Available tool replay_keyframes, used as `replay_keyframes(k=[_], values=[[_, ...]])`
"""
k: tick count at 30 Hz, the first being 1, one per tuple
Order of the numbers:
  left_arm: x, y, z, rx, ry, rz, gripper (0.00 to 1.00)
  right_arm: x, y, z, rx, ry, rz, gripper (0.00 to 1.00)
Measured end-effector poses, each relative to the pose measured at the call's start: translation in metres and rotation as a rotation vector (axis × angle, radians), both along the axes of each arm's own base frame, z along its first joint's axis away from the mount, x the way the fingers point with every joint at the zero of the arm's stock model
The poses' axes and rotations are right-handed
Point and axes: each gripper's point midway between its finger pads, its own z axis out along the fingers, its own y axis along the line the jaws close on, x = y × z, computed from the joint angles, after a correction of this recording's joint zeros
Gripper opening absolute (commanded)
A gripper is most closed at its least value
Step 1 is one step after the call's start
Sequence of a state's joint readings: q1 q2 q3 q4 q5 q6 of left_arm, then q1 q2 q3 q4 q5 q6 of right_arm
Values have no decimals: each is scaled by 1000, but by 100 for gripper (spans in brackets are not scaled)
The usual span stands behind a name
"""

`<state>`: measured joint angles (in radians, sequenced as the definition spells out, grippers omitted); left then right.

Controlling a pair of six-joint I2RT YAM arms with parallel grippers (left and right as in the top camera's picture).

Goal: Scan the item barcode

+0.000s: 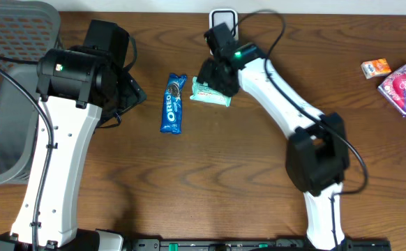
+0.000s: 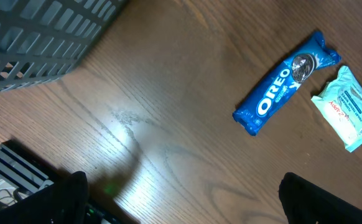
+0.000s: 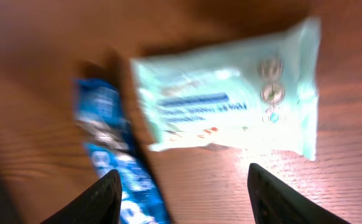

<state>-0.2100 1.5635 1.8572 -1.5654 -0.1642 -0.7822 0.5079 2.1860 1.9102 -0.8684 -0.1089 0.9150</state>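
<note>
Left gripper point(image 1: 134, 92) hangs wide and empty left of the Oreo pack point(image 1: 174, 103), and just right lies the wipes pack point(image 1: 213, 99), flat under the parted, empty right gripper point(image 3: 182, 186), probably staged near what looks like the scanner point(image 1: 222, 15) beyond.

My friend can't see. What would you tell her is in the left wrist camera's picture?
A blue Oreo pack lies slanted on a brown wooden table, with a pale green wipes pack just beside it. A grey basket fills the top left corner, and the left claw is open with nothing in it.
</note>
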Motion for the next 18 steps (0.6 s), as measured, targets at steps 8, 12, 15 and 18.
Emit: replay_keyframes(k=[8, 12, 15, 18], values=[[0, 0, 0, 0, 0, 0, 98, 19, -13, 12, -41, -81, -125, 56], [0, 0, 0, 0, 0, 0, 98, 21, -11, -35, -79, -18, -144, 57], [0, 0, 0, 0, 0, 0, 98, 8, -17, -71, -136, 68, -146, 57], [0, 0, 0, 0, 0, 0, 98, 1, -21, -71, -153, 92, -146, 57]])
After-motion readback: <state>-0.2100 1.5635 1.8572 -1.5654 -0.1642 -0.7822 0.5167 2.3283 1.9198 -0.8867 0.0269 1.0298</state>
